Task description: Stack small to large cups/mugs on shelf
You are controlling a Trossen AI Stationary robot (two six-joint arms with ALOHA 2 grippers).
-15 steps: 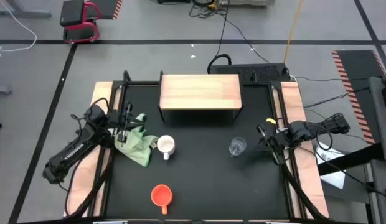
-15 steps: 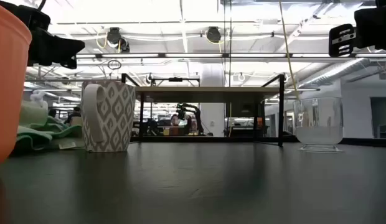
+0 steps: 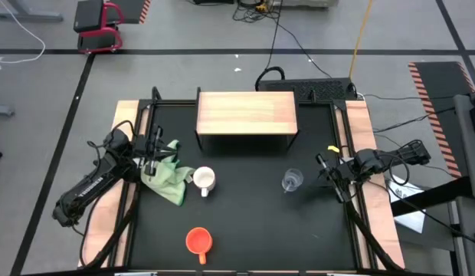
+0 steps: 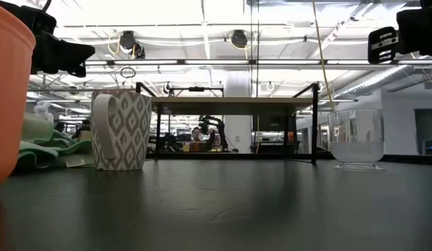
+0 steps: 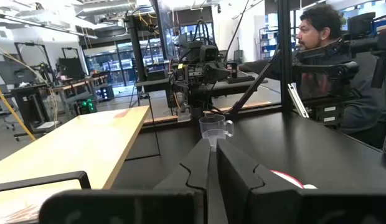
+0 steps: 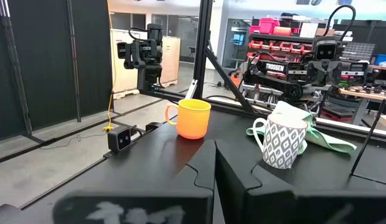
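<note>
Here, left pincer (image 3: 155, 143) closed, right pincer (image 3: 323, 170) closed (beside glass cup (image 3: 291, 182)), shelf (image 3: 246, 113) bare.

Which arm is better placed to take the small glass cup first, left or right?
Probably the right. The right gripper sits just beside the glass cup, while the left gripper waits over the green cloth, across the table beyond the white mug.

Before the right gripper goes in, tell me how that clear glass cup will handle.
The clear glass cup looks thin-walled and smooth, so probably light, slippery and breakable. It stands upright on a flat base, so a low push likely slides it, a high one might tip it.
</note>
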